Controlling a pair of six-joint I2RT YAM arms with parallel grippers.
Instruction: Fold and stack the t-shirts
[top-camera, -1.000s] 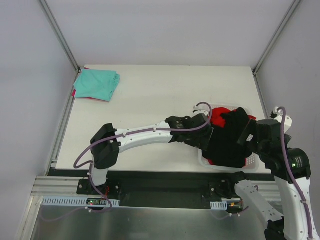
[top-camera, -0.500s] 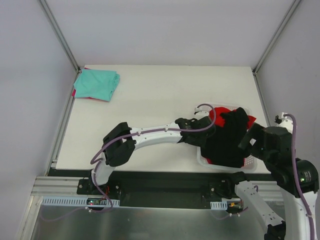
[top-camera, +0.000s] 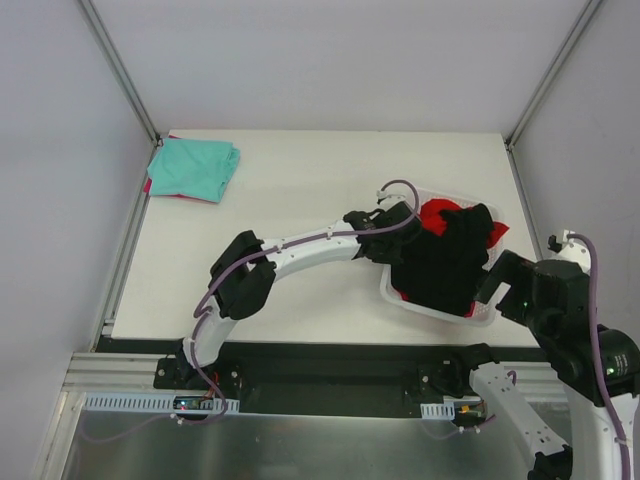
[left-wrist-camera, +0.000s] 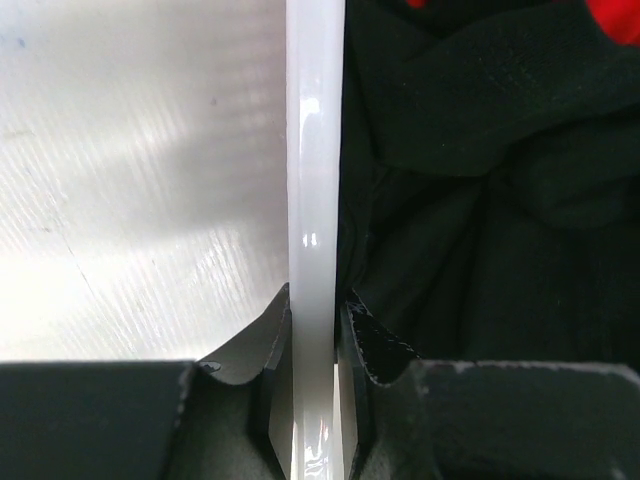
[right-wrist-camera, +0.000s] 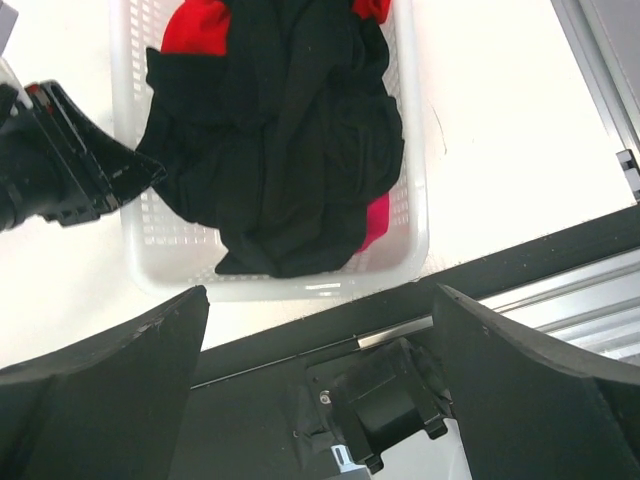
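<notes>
A white slotted basket at the table's right holds a crumpled black t-shirt over a red one; a pink one peeks out at its near end. My left gripper is shut on the basket's left rim, one finger outside and one inside against the black cloth. My right gripper hangs open above the table's near edge, off the basket's near end, with nothing between its fingers. A folded teal t-shirt lies at the far left corner, over a sliver of red cloth.
The basket sits askew near the table's front right. Metal frame posts rise at the far corners, and grey walls close in both sides. The black base rail runs just below the basket's near end.
My left gripper has closed on the basket's rim, and the basket has shifted left and turned. The right arm has barely moved.
</notes>
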